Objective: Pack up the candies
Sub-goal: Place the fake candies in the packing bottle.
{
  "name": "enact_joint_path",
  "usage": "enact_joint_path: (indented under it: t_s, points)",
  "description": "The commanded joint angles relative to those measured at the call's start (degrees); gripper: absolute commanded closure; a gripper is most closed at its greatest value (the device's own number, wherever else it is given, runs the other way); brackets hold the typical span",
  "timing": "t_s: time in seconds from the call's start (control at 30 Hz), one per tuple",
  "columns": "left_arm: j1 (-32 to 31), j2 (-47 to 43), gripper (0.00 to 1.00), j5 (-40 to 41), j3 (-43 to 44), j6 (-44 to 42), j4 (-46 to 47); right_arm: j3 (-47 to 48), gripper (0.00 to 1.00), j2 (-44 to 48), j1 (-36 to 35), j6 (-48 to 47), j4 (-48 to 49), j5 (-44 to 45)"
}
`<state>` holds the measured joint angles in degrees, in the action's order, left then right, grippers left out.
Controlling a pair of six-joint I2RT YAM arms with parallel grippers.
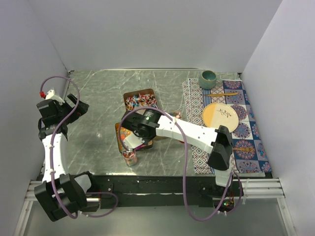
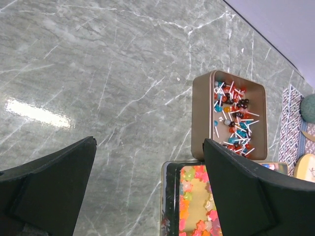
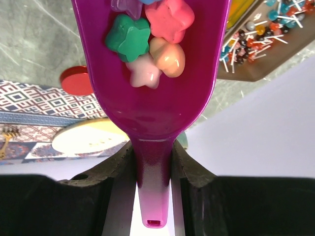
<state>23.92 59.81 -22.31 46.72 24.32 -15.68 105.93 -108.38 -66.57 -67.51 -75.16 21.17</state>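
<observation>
Right wrist view: four star-shaped candies (image 3: 147,39), green, pink, orange and pale pink, lie in the bowl of the purple scoop (image 3: 155,105); another is cut off at the top edge. The right gripper (image 3: 152,160) is closed on the scoop handle. The top view places this load close to the small jar (image 1: 130,160) at the table front. The jar appears partly filled, so packing is judged under way, not complete. The jelly tray (image 2: 168,196) and the lollipop tray (image 2: 199,118) both hold plenty. The red lid (image 3: 77,81) lies off the jar. The left gripper (image 2: 149,146) is wide open, empty and well apart. The right wrist hides part of the jelly tray from above. Placemat (image 1: 197,98), mug (image 1: 209,78) and plate (image 1: 220,115) lie to the right.
</observation>
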Motion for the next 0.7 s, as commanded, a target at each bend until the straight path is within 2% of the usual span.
enact_joint_path:
  t_s: [0.0,0.67]
  points:
    - [0.25,-1.80,0.03,-1.34,-0.31,0.82,2.59,4.28,1.00,-2.19,-1.20,1.15,-3.86,4.67]
    - [0.25,-1.36,0.03,-2.48,0.48,1.52,2.41,5.78,1.00,-3.60,-3.84,0.53,-6.85,9.94]
